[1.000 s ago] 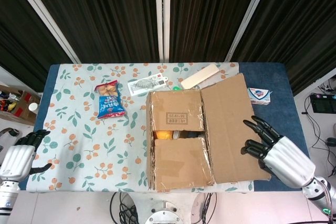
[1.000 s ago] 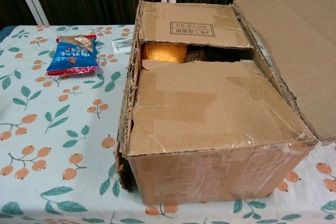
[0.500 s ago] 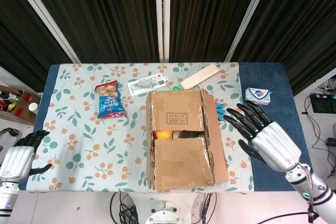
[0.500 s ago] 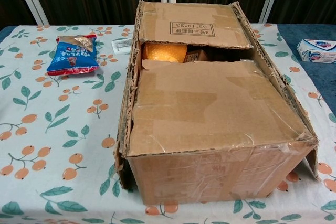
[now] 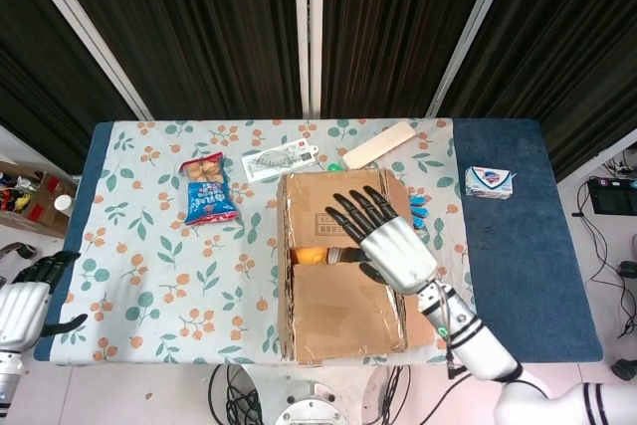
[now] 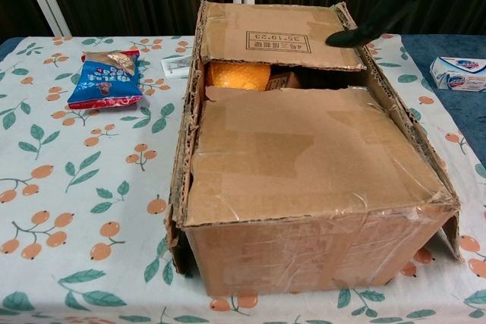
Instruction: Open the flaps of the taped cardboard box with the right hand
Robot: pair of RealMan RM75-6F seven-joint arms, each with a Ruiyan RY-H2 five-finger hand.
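The right robot hand [image 5: 386, 237], fingers spread and holding nothing, hovers over the far inner flap of the cardboard box [image 5: 343, 308] at mid-worktop [image 5: 149, 276], while the left robot hand [image 5: 25, 296], loosely curled and empty, sits well left of the box.

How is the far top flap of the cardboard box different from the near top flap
The far flap carries a printed stamp; the near flap shows only tape. The far flap looks shorter; the near flap covers more of the box top. The right hand hovers by the far flap, not the near flap. Both lie folded down, brown and taped.
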